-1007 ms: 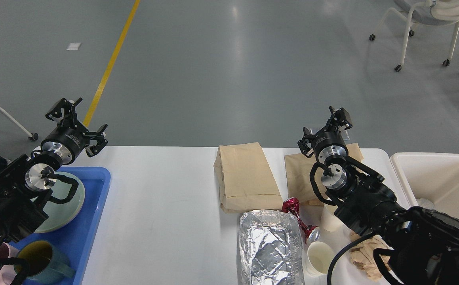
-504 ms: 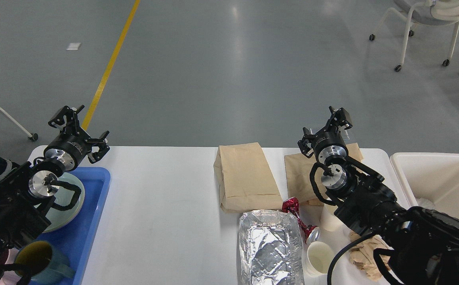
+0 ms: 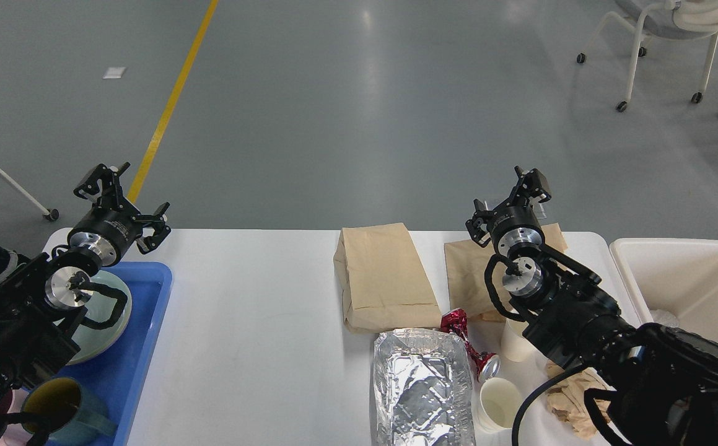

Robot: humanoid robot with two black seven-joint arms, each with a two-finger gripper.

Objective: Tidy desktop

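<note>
The white desktop (image 3: 253, 322) spans the lower half of the view. On it lie two brown paper bags (image 3: 380, 275) (image 3: 467, 272), a crumpled foil tray (image 3: 422, 387), a crushed red can (image 3: 467, 344), two white paper cups (image 3: 496, 402) (image 3: 513, 344) and crumpled brown paper (image 3: 572, 402). My left gripper (image 3: 122, 197) is open and empty above the table's far left corner. My right gripper (image 3: 508, 197) is open and empty above the far edge, over the second bag.
A blue tray (image 3: 142, 347) at the left holds a pale green plate (image 3: 101, 322) and a teal mug (image 3: 67, 412). A white bin (image 3: 693, 279) stands at the right. Wheeled chairs (image 3: 662, 37) stand on the grey floor beyond.
My left gripper has dropped slightly and shifted toward the table's corner; the arm now covers slightly more of the mug. The right arm has not moved.
</note>
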